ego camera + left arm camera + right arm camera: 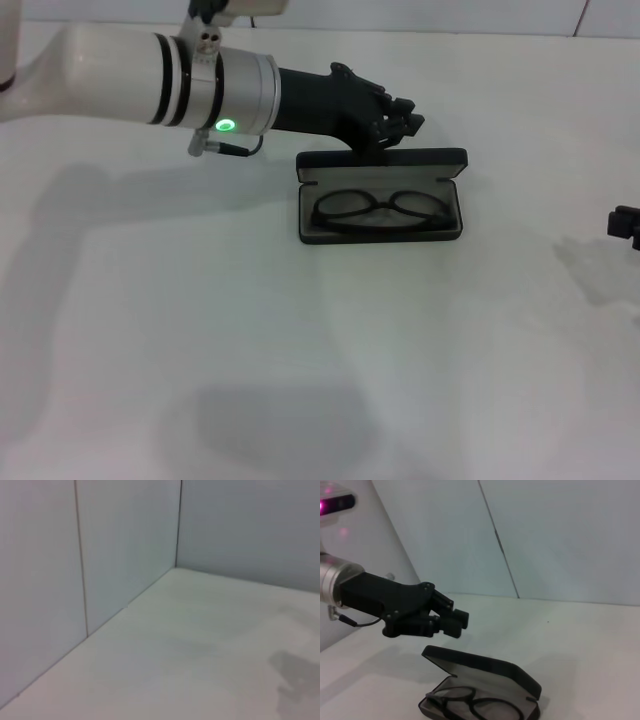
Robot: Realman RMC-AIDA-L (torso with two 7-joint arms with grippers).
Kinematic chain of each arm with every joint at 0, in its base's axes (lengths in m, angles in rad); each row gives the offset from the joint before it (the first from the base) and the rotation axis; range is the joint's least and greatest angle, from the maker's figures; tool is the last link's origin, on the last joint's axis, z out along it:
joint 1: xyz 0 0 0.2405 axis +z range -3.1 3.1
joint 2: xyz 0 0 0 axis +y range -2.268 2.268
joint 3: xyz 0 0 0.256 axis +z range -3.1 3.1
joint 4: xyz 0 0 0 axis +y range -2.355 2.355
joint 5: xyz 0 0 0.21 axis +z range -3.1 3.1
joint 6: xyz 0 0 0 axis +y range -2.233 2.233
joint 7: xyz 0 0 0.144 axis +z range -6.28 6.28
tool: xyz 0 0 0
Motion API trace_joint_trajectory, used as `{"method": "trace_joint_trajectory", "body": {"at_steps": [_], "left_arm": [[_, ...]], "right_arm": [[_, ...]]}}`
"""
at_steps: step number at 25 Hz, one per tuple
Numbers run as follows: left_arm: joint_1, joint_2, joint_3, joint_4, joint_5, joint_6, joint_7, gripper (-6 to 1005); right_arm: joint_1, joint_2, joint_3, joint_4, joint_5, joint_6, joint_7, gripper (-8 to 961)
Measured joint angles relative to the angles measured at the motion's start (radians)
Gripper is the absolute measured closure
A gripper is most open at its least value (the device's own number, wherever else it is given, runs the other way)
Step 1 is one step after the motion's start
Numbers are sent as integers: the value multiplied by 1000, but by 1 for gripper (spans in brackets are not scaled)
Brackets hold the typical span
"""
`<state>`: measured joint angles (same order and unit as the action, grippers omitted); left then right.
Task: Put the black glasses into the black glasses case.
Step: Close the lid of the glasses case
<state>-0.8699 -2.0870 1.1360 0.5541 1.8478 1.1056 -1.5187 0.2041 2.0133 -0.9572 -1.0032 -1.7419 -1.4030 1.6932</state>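
The black glasses [380, 211] lie inside the open black glasses case [381, 222] on the white table [300, 350] in the head view, the left pincer [405, 118] pressed together just above its lid; the right pincer [625, 224] is cut off, state untellable. Left wrist view: only table and wall. Right wrist view: no lettering on the case

Bright, even overhead light. Soft grey shadows lie on the table [300, 380] at lower centre and left of the head view. The left wrist view is fairly sharp.
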Motion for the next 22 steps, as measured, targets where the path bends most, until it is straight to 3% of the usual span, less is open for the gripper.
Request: {"method": "trace_joint_trajectory", "body": {"at_steps": [22], "left_arm": [[-24,-5,37,-91,6,-104,33,810]], "right_arm": [[56,-1,0,79,-5,31,-41,805]]}}
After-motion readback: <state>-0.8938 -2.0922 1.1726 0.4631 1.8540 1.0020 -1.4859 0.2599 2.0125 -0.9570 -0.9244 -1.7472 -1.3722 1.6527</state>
